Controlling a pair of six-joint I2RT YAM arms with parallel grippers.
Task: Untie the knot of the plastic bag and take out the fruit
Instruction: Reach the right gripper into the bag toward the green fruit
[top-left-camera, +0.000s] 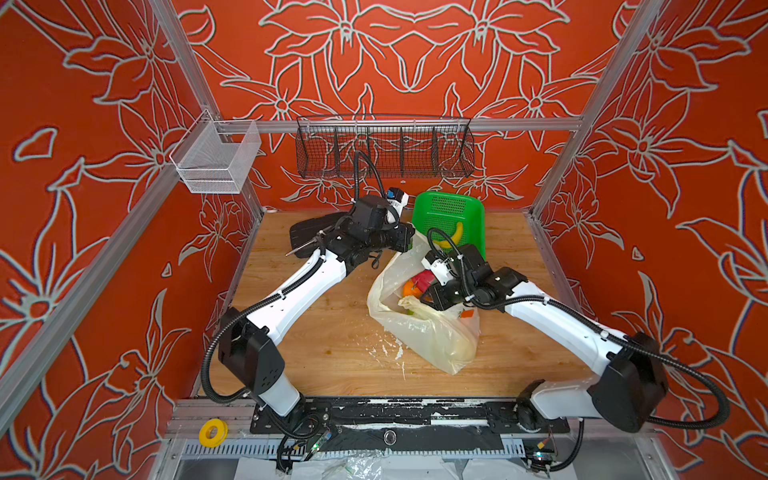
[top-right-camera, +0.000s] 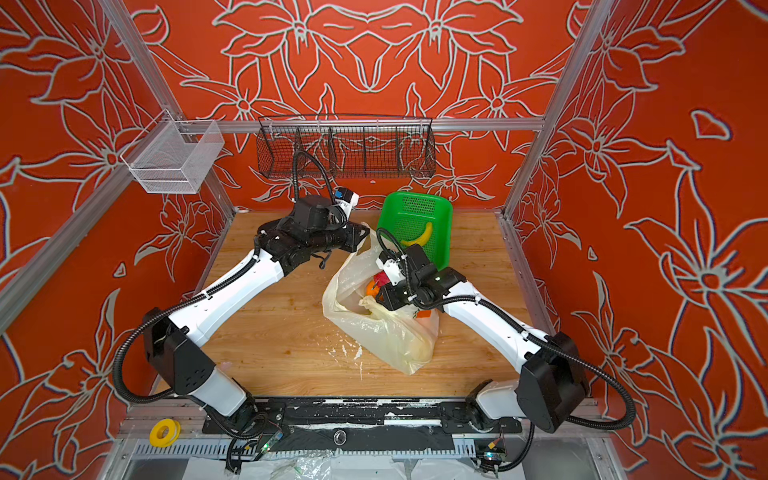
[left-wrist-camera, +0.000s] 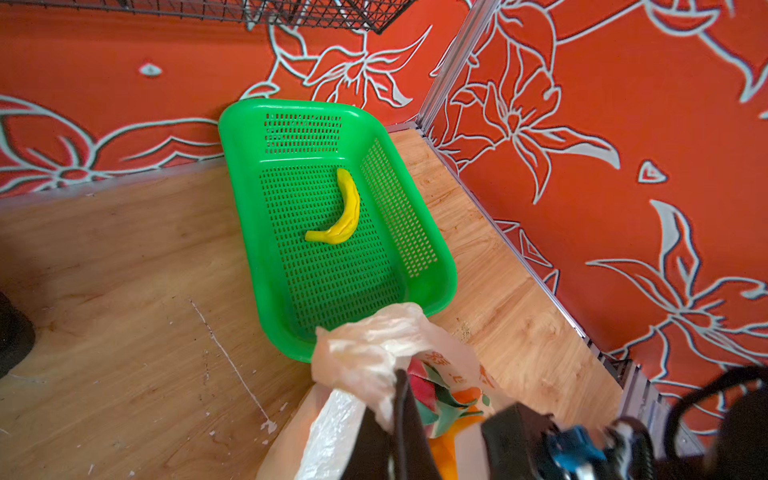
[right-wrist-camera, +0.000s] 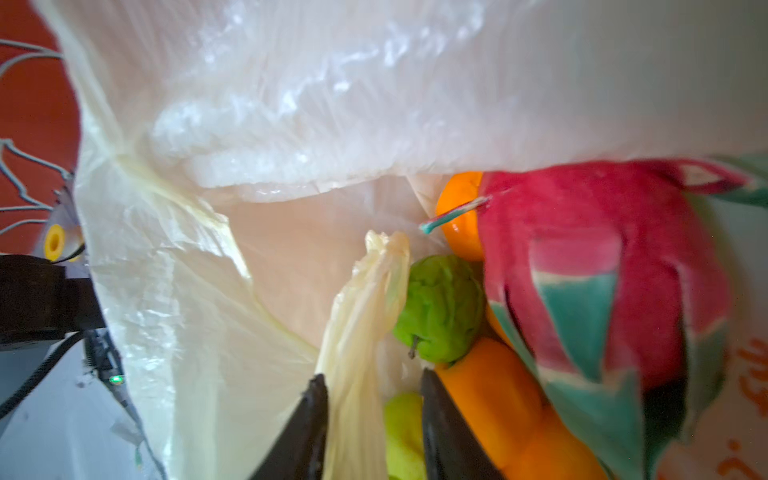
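**Bag mouth open, inside crowded**

The plastic bag (top-left-camera: 424, 336) gapes toward my right gripper (right-wrist-camera: 372, 376), but a twisted strip of its film stands between my jaws. Just past it the green fruit (right-wrist-camera: 444, 307), an orange (right-wrist-camera: 461, 228) and the dragon fruit (right-wrist-camera: 602, 270) lie packed together, with the bag's upper wall sagging over them. My left gripper (top-left-camera: 409, 240) pinches the bag's far rim. The green basket (top-left-camera: 476, 216) stands just behind the bag. The wooden table (top-left-camera: 324, 328) on the bag's left-arm side has a dark flat object at the back.

Wooden table (top-left-camera: 332, 332) with plastic bag (top-left-camera: 432, 336), green basket (top-left-camera: 473, 220)
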